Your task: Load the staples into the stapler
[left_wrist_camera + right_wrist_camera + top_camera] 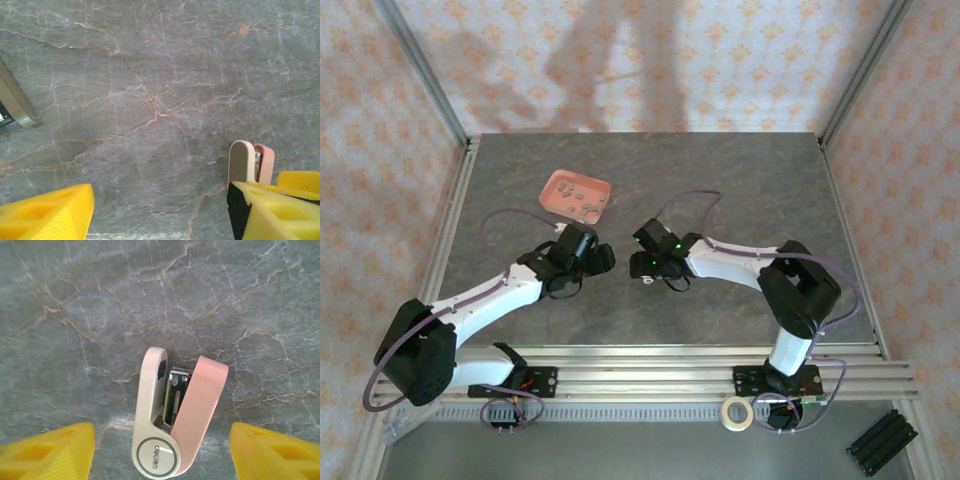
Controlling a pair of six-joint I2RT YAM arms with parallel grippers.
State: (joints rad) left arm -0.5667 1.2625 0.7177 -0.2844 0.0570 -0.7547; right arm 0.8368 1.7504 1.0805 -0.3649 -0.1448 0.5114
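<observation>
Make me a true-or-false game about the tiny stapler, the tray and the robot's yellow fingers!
1. The small pink-and-white plastic stapler is hinged open in a V. True.
2. The right gripper squeezes the stapler. False: its yellow fingers stand wide apart, not touching it.
3. The tiny grey metal staples lie in the salmon-pink tray. True.
4. The left gripper is shut. False: its fingers are spread open.

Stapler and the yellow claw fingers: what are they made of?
The stapler looks like smooth matte plastic, pink and white, with softly rounded edges. Its inner channel seems shiny metal, since it glints. The right claw's fingers look like yellow printed plastic, faintly ridged.
</observation>
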